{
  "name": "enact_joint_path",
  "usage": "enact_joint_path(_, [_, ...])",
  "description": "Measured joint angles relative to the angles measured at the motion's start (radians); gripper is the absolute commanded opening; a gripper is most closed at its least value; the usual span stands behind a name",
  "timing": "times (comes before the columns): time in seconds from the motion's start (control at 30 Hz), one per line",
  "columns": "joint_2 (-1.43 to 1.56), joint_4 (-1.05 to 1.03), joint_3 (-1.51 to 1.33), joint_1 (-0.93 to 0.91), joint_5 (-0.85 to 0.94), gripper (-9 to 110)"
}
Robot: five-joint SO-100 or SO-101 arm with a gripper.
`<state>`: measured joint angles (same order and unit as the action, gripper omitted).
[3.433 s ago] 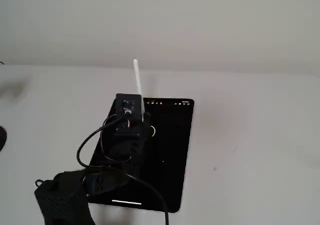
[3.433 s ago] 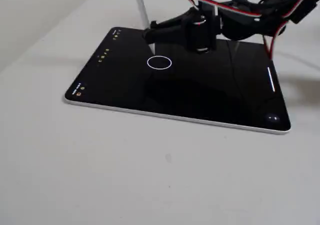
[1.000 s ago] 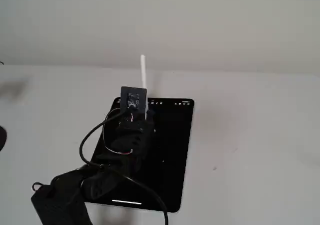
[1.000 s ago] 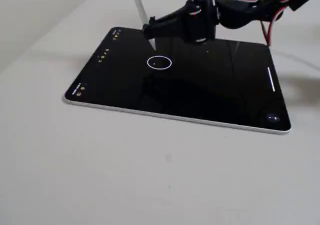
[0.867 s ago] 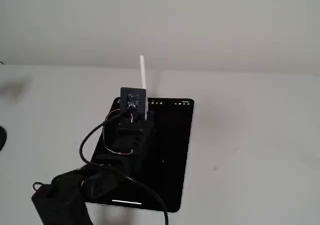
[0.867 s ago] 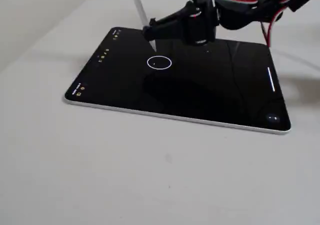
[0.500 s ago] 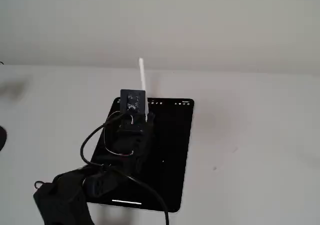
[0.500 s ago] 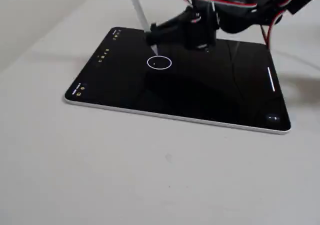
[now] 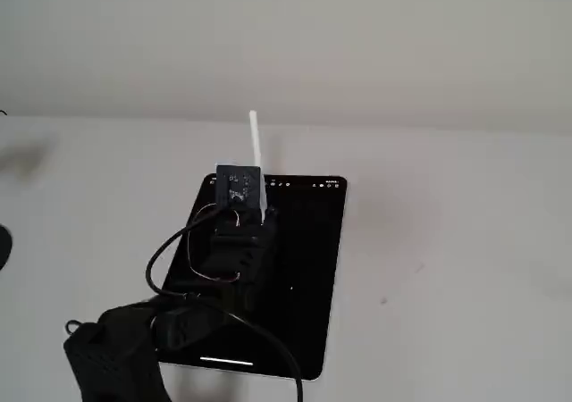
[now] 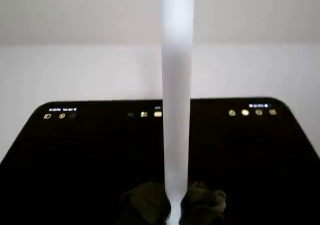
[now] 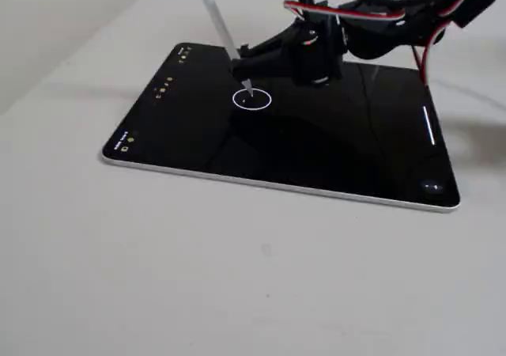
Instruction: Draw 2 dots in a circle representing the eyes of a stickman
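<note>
Plain white surface [image 11: 237,277] w/ a black tablet [image 11: 348,158] on it. Fingers [image 11: 265,55] pinching the white stylus [image 11: 215,20], which tilts back. Its tip's inside the circle [image 11: 252,99], near the top edge; dots too faint to tell.

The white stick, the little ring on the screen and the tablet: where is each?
white stick [image 10: 177,85]: wrist view, middle of its shaft.
ring [image 11: 262,104]: a fixed view, its right outline.
tablet [image 11: 348,146]: a fixed view, bare black screen.

No text can be read; the tablet [image 10: 30,150] toolbar icons [image 10: 251,112] are too blurred.
</note>
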<state>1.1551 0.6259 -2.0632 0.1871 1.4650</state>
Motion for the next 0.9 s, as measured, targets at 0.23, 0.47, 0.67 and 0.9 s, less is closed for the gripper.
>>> enact_joint_path(0.23, [-0.009, 0.003, 0.012, -0.009, 0.009, 0])
enact_joint_path(0.47, [-0.012, 0.003, 0.014, -0.009, 0.009, 0])
enact_joint_path(0.67, [-0.011, 0.006, 0.003, -0.009, 0.009, 0])
enact_joint_path(0.9, [0.029, -0.008, 0.002, -0.009, -0.074, 0])
